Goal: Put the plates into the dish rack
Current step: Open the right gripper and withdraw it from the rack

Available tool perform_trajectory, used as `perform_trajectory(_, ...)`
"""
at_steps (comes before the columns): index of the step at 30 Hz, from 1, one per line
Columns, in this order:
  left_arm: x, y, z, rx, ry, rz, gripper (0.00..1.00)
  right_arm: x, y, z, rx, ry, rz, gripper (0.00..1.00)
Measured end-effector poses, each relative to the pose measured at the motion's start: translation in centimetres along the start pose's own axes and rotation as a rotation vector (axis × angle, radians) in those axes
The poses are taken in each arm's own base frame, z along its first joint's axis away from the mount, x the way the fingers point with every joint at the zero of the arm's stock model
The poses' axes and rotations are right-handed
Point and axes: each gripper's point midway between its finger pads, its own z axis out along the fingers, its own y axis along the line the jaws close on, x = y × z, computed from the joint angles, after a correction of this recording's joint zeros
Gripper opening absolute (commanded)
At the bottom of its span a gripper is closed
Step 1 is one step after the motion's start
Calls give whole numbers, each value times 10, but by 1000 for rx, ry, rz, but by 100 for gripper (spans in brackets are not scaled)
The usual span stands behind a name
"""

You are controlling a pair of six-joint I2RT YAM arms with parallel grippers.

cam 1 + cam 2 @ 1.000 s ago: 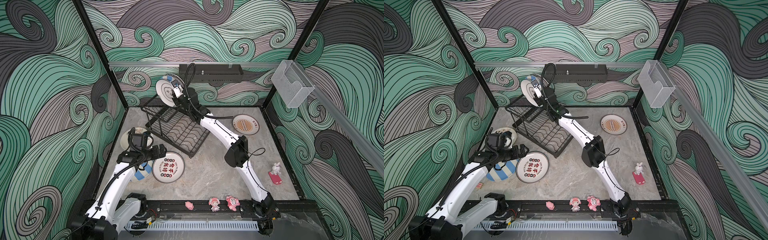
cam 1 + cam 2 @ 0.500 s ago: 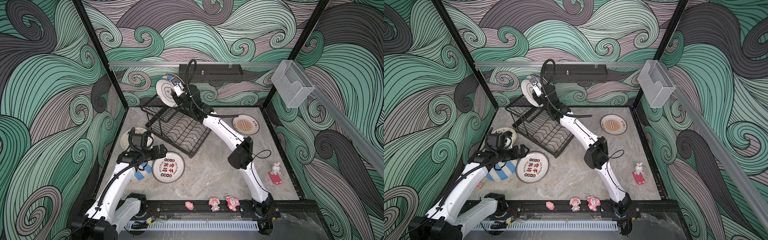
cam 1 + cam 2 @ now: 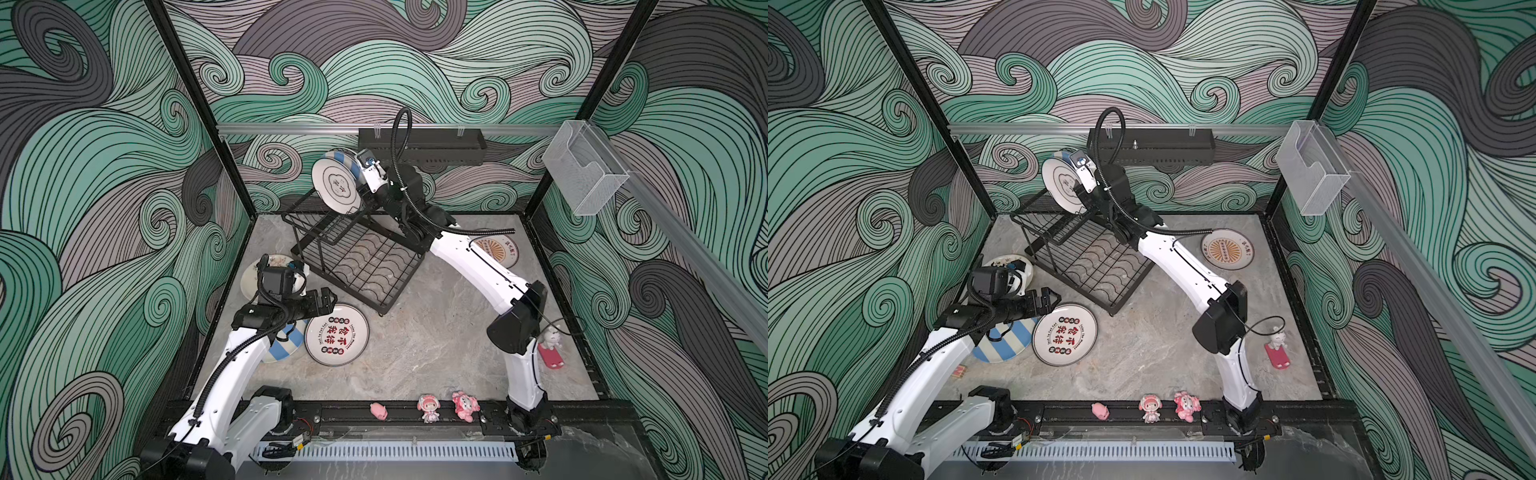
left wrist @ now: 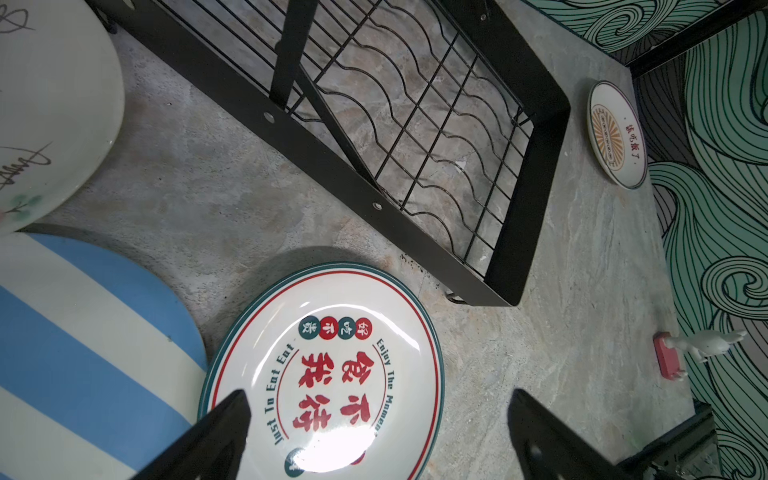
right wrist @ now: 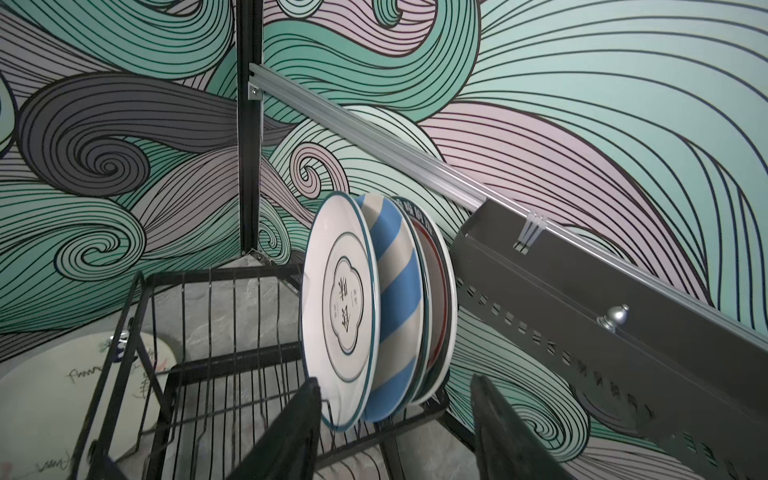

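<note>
With the right gripper (image 5: 395, 380) spread open by the teal-rimmed plate (image 5: 340, 316), standing slotted in the upper tier of the dish rack (image 4: 322, 161), back straight out without nudging its rim

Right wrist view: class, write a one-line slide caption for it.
Right gripper, jaws apart, facing a teal-rimmed plate standing upright beside a blue-striped plate in the dish rack.

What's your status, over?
Left jaws open over red-character plate. Right jaws open beside teal-rimmed plate, upright in dish rack. Three more flat on table. Nothing blocking.
</note>
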Motion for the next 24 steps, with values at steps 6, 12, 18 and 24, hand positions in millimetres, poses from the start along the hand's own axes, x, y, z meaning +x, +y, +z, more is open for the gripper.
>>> perform_trajectory(6,-6,-12,-4,58,-29,6,99,42,-23,-45,17,105,51,65)
perform_trajectory(12,-13,-21,-2,108,-61,-6,99,136,-94,-98,138,304,209,67)
perform_trajectory(18,-12,-38,8,152,-44,19,99,278,-149,-157,314,595,431,71)
perform_trajectory(24,-12,-57,11,201,-52,70,99,368,-155,-182,352,816,583,84)
